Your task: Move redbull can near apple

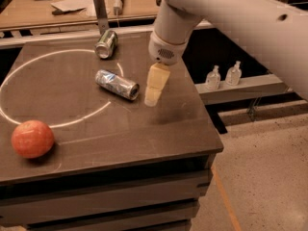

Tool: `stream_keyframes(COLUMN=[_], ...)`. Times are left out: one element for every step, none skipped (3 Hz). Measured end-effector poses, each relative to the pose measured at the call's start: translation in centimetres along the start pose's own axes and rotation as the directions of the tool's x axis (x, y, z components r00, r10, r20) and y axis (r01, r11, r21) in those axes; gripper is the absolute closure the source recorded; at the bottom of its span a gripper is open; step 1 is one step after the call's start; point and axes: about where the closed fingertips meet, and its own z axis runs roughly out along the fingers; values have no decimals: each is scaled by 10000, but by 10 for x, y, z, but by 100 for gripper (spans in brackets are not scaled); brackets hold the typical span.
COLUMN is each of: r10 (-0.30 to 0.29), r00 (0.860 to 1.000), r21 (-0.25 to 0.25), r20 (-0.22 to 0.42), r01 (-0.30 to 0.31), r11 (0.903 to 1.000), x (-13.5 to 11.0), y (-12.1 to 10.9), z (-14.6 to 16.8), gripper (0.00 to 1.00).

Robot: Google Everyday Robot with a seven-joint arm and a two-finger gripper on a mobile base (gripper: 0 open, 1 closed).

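The redbull can, slim, silver and blue, lies on its side near the middle of the dark table. The apple, round and orange-red, sits at the table's front left, well apart from the can. My gripper hangs from the white arm just right of the can's right end, its pale fingers pointing down close above the tabletop. It holds nothing that I can see.
A shorter green can with a silver top lies at the back of the table. A white circle line is drawn on the tabletop. Two small clear bottles stand on a ledge to the right. A cluttered bench runs behind.
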Motion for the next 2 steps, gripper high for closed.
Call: stream_keyframes(r10=[91, 71], r00=[9998, 9997], r21=[-85, -294], r20=[-199, -247], r01=[-93, -79], r11=[9999, 9995], x=[-40, -58], y=[-8, -6], z=[29, 39], gripper=[0, 0])
